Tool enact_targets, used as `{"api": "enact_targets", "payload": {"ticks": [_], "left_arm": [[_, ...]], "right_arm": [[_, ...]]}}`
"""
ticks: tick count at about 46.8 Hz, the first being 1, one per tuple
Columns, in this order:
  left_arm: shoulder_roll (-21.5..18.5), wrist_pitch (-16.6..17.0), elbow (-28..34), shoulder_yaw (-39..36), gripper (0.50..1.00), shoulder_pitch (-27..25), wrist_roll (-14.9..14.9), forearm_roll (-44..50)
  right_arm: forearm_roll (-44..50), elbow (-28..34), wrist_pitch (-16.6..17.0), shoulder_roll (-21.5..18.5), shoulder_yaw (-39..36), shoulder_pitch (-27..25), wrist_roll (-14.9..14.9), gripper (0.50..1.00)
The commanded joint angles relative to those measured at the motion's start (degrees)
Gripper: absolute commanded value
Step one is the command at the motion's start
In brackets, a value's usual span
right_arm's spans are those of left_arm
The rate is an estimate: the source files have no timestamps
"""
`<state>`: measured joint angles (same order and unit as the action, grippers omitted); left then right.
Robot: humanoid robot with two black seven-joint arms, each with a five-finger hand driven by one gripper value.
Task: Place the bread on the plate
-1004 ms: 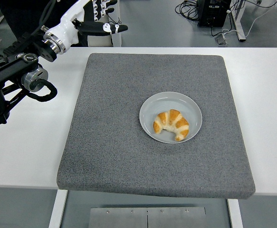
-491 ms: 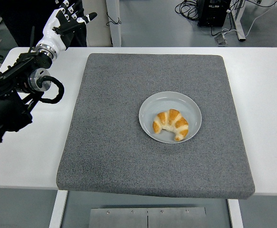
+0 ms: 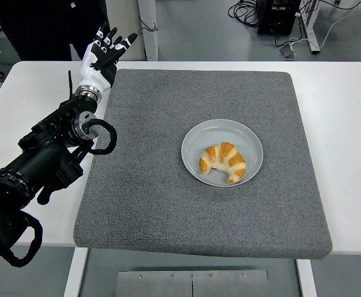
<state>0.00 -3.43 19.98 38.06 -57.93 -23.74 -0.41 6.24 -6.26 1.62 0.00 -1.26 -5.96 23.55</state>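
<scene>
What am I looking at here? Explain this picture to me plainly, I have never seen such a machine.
This is one picture, taken from a camera high on a humanoid robot, looking down over its white table. The black arm entering from the left ends in a white five-fingered hand, the left hand; its fingers are spread and it holds nothing. The right arm is out of view. A grey mat covers the table. On it sits a round plate, and a croissant already lies on the plate.
</scene>
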Motion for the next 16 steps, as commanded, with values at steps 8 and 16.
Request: {"api": "enact_targets", "payload": {"ticks": [8,16], "left_arm": [[0.0,-2.5,-1.2,1.4,0.972,0.3,0.1,0.8],[0.0,-2.7,-2.2,1.8,0.972,0.3,1.0,1.2]], "right_arm": [[-0.1,-0.2,0.1,0.0,0.0,0.3,0.0,1.0],[0.0,-0.2,0.0,0.0,-0.1,0.4,0.0,1.0]]}}
